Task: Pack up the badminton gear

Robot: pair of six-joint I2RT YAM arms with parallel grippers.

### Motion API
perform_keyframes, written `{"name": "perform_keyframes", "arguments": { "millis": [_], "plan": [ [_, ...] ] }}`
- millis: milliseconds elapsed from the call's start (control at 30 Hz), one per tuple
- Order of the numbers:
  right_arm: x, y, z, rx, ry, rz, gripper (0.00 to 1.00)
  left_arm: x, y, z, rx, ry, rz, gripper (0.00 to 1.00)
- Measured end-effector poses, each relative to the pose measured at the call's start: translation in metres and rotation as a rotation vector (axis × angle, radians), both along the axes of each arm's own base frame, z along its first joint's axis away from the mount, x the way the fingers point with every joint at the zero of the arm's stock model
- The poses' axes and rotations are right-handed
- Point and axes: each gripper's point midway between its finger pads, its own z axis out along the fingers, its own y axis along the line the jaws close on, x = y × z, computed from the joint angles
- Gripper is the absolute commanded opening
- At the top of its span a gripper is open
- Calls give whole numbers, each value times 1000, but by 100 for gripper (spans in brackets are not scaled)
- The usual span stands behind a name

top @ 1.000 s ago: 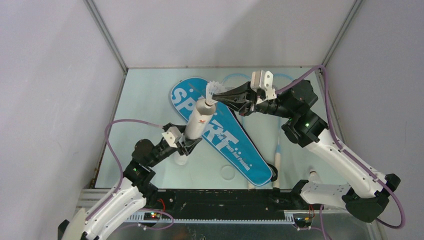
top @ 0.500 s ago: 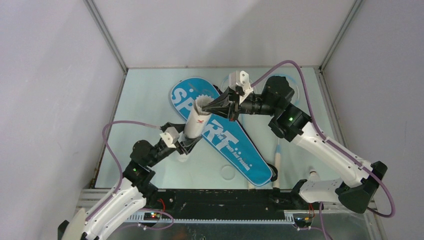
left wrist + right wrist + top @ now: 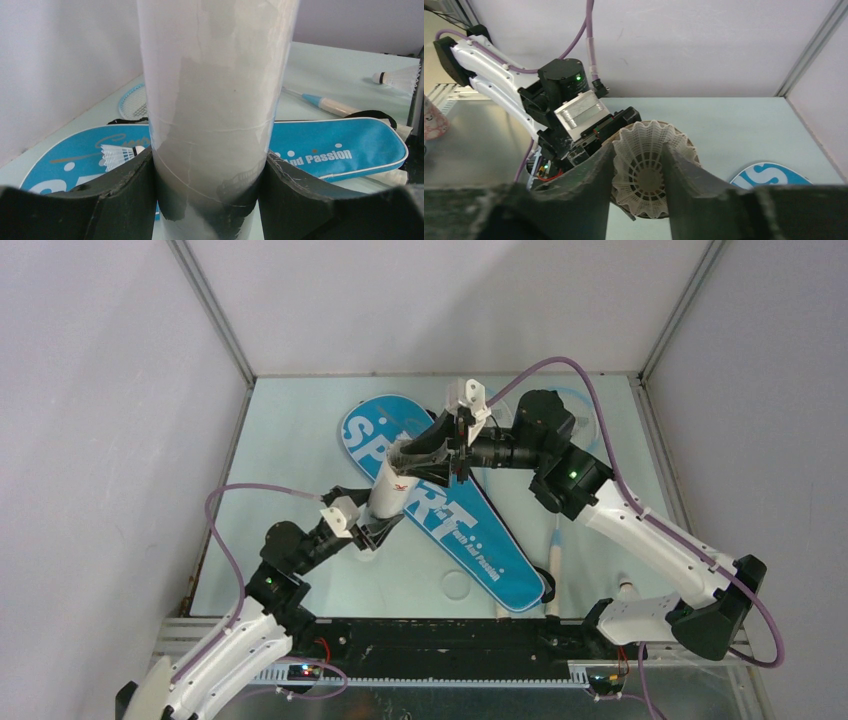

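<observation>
My left gripper (image 3: 372, 530) (image 3: 207, 157) is shut on the lower part of the long white tube (image 3: 390, 490) (image 3: 215, 90), holding it tilted over the blue "SPORT" bag (image 3: 470, 530). At the tube's upper mouth (image 3: 684, 145) sits my right gripper (image 3: 410, 452) (image 3: 639, 150). A white shuttlecock (image 3: 641, 172) rests in that mouth, skirt facing outward. The right jaws stand apart in front of the skirt, open. A second shuttlecock (image 3: 117, 155) lies on the bag, and a third (image 3: 397, 77) lies on the table beyond it.
A racket handle (image 3: 556, 540) (image 3: 320, 102) lies right of the bag, and a light-blue racket head (image 3: 132, 102) pokes out on its other side. A clear round lid (image 3: 456, 585) lies near the front edge. White walls close in on three sides.
My right gripper carried the shuttlecock left to the tube's mouth, set it in, and its jaws have parted. The left gripper and the tube stayed put.
</observation>
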Motion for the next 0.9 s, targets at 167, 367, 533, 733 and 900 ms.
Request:
{"name": "perform_keyframes", "arguments": {
  "millis": [167,367,533,733,900],
  "plan": [
    [6,-8,8,6,-50,-64,74,2,2,1,0,-8,16,41],
    [-11,-37,46,75,-177,-106,99,13,13,-2,-8,6,107,41],
    [-12,-59,78,148,-234,-200,99,19,24,-7,-18,11,175,41],
    [65,-77,82,206,-78,-538,99,21,43,-2,-51,0,273,41],
    [173,-87,25,178,169,-869,99,21,59,13,-107,-29,348,41]
  ]
}}
